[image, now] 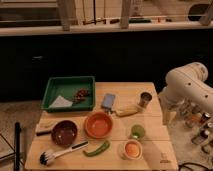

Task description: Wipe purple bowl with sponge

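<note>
The purple bowl (pixel 64 132) sits upright at the front left of the wooden table (pixel 150 160), next to the orange bowl (pixel 98 124). The sponge (pixel 108 101), a light-blue pad, lies flat near the table's back middle, just right of the green tray. My white arm (pixel 186 86) stands to the right of the table. My gripper (pixel 168 119) hangs down beside the table's right edge, well away from both the sponge and the purple bowl, and it holds nothing that I can see.
A green tray (pixel 68 83) with paper and a brown item stands back left. A metal cup (pixel 145 99), a pale yellow object (pixel 126 110), a green cup (pixel 137 131), a small cup with orange inside (pixel 132 149), a green pepper (pixel 96 148) and a dish brush (pixel 60 154) share the table. Jars (pixel 197 125) stand at right.
</note>
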{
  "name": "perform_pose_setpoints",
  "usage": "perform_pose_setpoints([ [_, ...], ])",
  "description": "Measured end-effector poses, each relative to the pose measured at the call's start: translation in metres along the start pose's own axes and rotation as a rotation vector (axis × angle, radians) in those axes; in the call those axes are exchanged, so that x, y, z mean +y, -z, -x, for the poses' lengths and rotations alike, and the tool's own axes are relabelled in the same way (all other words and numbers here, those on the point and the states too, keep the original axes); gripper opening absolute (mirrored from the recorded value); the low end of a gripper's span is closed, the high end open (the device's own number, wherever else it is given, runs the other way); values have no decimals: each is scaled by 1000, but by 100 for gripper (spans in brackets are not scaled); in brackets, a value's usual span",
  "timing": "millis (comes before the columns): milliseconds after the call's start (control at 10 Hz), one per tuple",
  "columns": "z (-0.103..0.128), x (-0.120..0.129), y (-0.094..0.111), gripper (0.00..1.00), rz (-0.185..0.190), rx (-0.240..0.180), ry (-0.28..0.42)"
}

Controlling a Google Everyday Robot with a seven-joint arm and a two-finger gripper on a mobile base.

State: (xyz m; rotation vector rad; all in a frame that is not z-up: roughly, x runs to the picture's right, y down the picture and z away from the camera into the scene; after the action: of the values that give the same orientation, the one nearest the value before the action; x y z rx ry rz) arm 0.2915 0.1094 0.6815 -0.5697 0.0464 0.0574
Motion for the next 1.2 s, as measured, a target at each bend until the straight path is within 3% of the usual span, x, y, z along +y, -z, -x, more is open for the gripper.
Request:
perform_pose_setpoints([
  [200,5,-3,-1,80,-5,3,17],
  [500,48,-14,-3,80,-13,-5,80],
  [800,59,-20,-6,80,-22,-5,109],
  [1000,86,-25,-15,80,-24,-11,129],
  [1200,96,-29,-19,80,-28,-13,139],
])
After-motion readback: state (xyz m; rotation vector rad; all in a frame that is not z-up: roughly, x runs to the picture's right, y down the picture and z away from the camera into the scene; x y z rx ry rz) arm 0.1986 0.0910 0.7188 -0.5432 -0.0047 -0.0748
